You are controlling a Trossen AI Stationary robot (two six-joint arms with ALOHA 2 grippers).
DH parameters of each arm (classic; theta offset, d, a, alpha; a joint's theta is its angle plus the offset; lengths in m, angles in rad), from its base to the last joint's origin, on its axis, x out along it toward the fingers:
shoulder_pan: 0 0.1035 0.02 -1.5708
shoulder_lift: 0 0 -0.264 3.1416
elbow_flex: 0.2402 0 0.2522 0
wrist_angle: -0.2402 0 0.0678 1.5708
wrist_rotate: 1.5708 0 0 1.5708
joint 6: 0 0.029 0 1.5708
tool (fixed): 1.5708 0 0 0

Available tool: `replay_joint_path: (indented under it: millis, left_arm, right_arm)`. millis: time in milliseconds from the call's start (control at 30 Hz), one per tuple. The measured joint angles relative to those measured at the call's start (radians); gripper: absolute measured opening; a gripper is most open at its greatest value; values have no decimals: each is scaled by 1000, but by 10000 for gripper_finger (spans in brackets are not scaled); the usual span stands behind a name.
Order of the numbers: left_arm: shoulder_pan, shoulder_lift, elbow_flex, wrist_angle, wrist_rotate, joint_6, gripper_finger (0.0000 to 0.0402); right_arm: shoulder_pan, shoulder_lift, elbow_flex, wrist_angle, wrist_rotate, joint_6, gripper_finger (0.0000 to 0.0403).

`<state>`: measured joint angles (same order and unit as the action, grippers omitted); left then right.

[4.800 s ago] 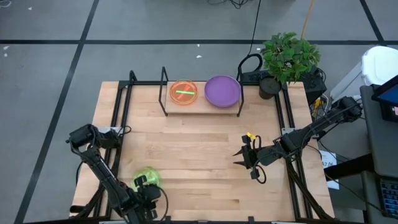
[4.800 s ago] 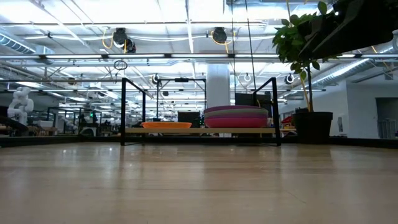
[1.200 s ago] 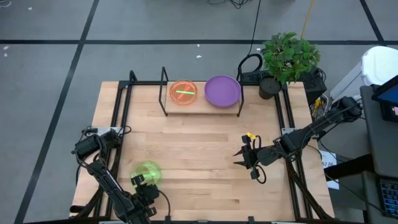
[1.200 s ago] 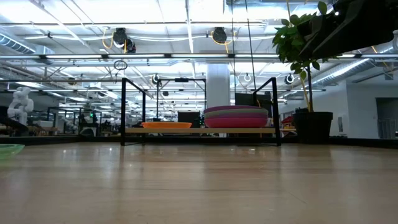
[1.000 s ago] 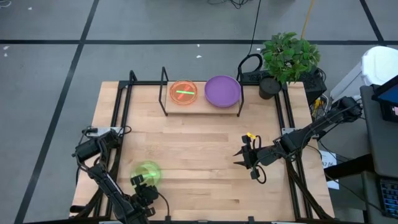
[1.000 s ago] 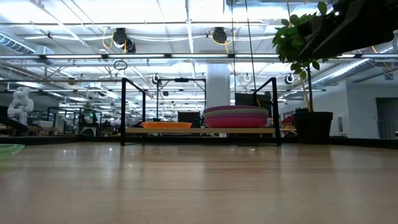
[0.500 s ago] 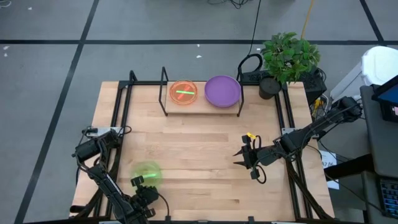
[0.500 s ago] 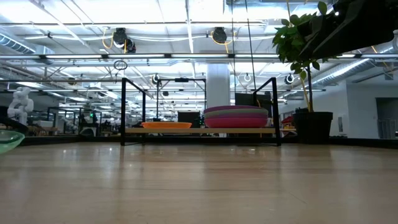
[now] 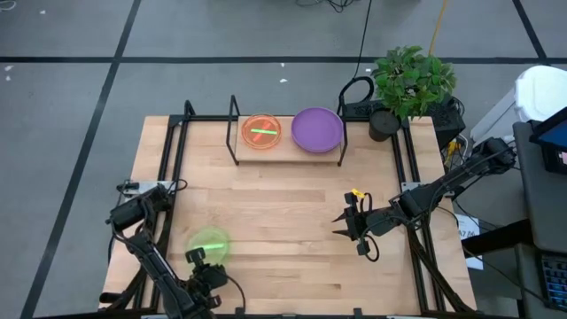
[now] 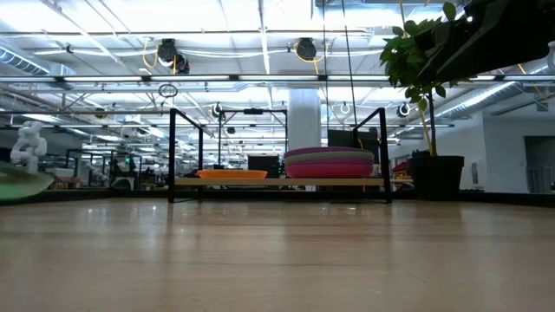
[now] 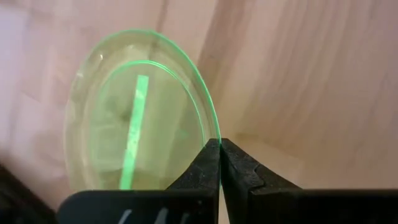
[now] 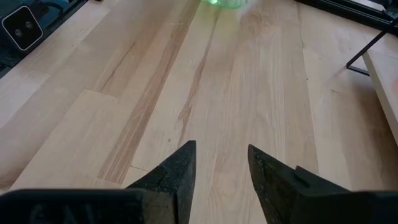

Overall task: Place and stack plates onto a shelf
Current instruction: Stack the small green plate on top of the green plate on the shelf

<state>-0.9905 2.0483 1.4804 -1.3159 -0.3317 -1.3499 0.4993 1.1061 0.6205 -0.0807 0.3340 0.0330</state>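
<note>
A translucent green plate (image 9: 209,241) is near the table's front left corner, with my left gripper (image 9: 197,258) shut on it. The left wrist view shows that plate (image 11: 134,118) beyond the closed fingertips (image 11: 219,144). In the low view, the plate (image 10: 19,185) shows at the far left, tilted and above the tabletop. The shelf (image 9: 288,149) stands at the far edge. It bears an orange plate (image 9: 262,131) and a purple-topped stack of plates (image 9: 317,129). My right gripper (image 9: 342,223) hangs open over the table's right half, holding nothing. My left gripper pinches the green plate's rim (image 11: 210,132) between its two fingertips, on the plate's near side. The fingers come steeply from above, slanting toward the far edge. The plate sticks out beyond the fingers, tilted, and in the low view it is raised off the table.
A potted plant (image 9: 409,84) stands at the far right corner beside the shelf's black end frame (image 10: 383,154). Bare wooden tabletop (image 9: 283,204) lies between the grippers and the shelf.
My left gripper has gone up with the green plate. In the low view the plate lay at table level a second ago and now stands higher and tilted. My right gripper has kept still.
</note>
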Motion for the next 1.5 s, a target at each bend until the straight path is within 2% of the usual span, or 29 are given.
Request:
replay_joint_path:
  millis: [200,500,733,833,1000,1333,1500]
  left_arm:
    - [36,-2,65,-112,-43,94,4]
    - [122,-3,133,-182,-296,392,4]
    - [215,-3,178,-181,-424,612,3]
    - [258,-6,200,-179,-464,704,3]
    - [330,-57,204,-109,-481,853,3]
    - [460,-204,204,63,-484,1193,3]
    - [542,-259,204,101,-485,1288,3]
  right_arm:
    - [0,0,0,0,0,0,128]
    - [0,0,0,2,1,0,128]
    - [0,0,0,2,7,11,128]
    - [0,0,0,2,41,34,128]
    - [-1,0,0,2,58,60,112]
    - [0,0,0,18,58,61,12]
    - [0,0,0,31,58,76,8]
